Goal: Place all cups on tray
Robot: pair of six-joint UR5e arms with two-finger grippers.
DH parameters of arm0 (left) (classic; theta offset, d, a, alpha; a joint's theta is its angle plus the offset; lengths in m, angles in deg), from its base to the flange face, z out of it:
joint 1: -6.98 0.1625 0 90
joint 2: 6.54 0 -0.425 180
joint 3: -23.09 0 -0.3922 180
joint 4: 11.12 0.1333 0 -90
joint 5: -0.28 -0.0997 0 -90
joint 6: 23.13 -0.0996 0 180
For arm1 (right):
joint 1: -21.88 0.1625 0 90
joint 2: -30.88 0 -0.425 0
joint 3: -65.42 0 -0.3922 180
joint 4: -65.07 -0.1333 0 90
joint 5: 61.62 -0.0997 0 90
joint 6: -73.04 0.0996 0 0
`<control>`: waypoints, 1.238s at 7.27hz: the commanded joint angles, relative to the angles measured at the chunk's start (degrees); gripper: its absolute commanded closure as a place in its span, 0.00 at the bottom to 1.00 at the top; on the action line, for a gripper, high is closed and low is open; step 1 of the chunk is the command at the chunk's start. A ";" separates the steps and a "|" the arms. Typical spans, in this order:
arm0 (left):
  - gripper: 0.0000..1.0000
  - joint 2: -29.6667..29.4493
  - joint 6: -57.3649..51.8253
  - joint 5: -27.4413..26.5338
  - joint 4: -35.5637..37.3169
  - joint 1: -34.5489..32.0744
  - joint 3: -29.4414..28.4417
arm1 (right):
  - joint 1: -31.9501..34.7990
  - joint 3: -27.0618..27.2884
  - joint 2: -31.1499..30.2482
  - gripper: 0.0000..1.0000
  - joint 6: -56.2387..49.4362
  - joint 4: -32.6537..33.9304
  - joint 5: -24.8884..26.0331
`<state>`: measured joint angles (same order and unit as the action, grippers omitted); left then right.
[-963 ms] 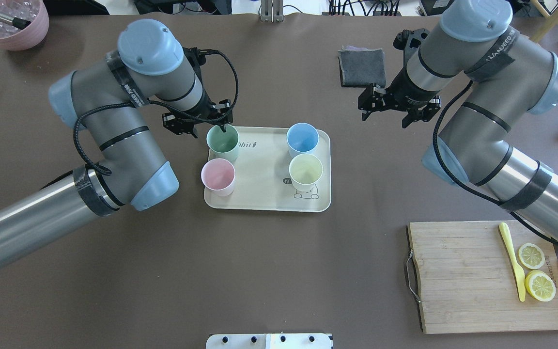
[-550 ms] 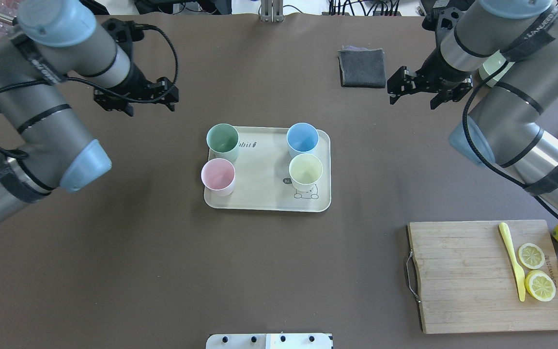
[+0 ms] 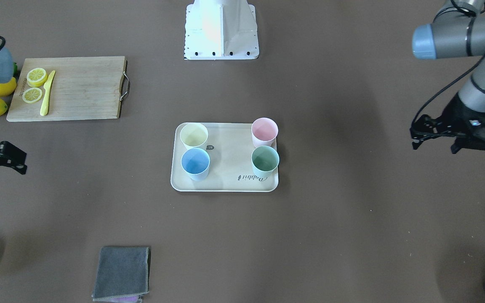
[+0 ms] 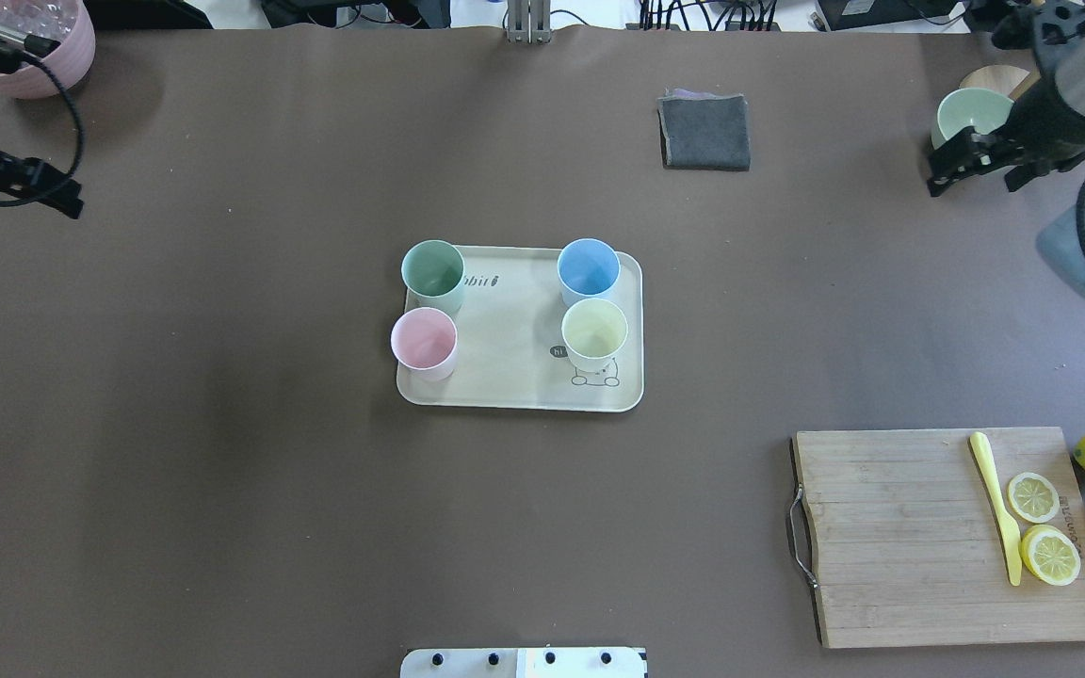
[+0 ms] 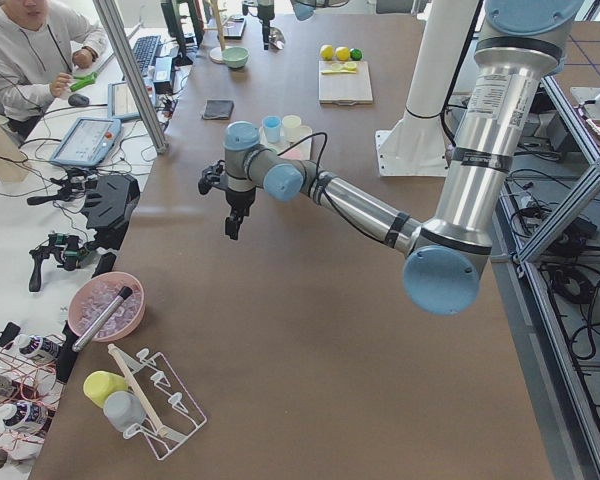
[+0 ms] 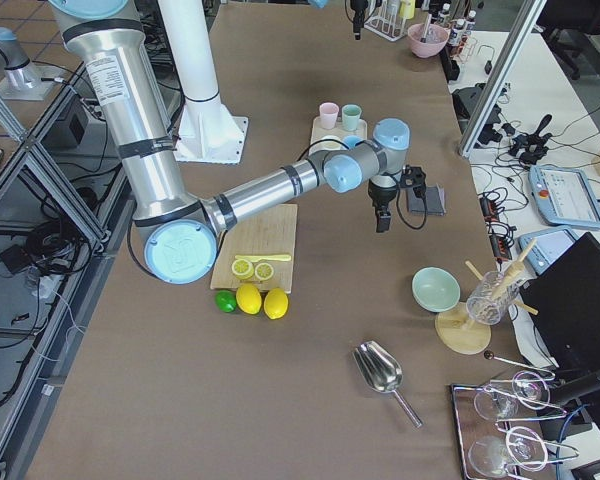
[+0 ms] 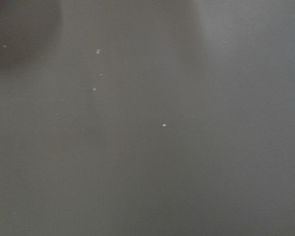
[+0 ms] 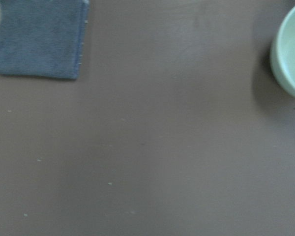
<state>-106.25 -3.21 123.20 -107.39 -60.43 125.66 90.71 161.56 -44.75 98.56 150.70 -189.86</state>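
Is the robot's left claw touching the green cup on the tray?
Apart. The front-facing view shows the left gripper far off to one side, a wide stretch of table between it and the green cup on the tray.

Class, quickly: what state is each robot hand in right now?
Left hand: open, holding nothing.
Right hand: open, holding nothing.

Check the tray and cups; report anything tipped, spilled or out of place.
Nothing stands out: the mint green cup, pink cup, blue cup and yellow cup all stand upright on the tray, nothing spilled. The pink cup sits close to its rim.
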 commanded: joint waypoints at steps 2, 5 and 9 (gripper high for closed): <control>0.03 10.72 -13.95 7.66 0.30 -9.05 -0.17 | 11.48 -0.25 -10.22 0.00 -16.70 -0.37 -0.79; 0.02 14.44 -13.86 8.12 -1.80 -10.45 0.18 | 13.27 -0.42 -14.45 0.00 -21.21 -0.64 -0.79; 0.02 14.98 -13.42 7.95 -1.55 -10.72 0.18 | 13.18 -0.78 -16.39 0.00 -20.68 -8.28 -2.98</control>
<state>-91.34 -16.67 131.19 -109.06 -70.97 125.71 103.88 161.09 -60.68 77.74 144.84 -191.75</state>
